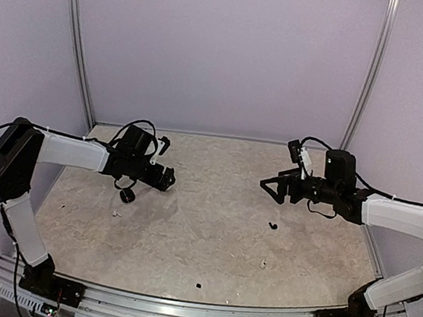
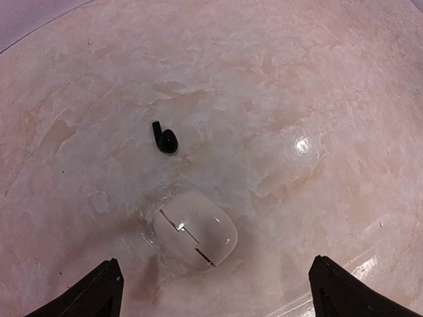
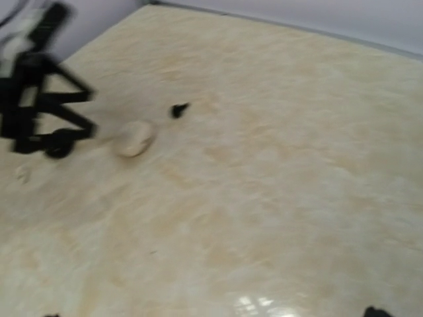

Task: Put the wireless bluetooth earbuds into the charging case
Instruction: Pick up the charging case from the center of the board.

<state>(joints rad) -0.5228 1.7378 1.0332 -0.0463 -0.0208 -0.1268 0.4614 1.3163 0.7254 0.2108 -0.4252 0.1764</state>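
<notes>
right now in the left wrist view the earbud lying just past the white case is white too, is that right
Not quite. The earbud lying just past the white case is black, not white. The left wrist view shows it clearly: a dark glossy bud with a short stem, lying apart from the case.

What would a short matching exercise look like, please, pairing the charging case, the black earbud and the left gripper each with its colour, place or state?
Things:
1. charging case
2. black earbud
3. left gripper

Descriptions:
A. open and empty
B. white and rounded, lying closest to the gripper
C. lying just beyond the case

Pairs: 1-B, 2-C, 3-A
</notes>
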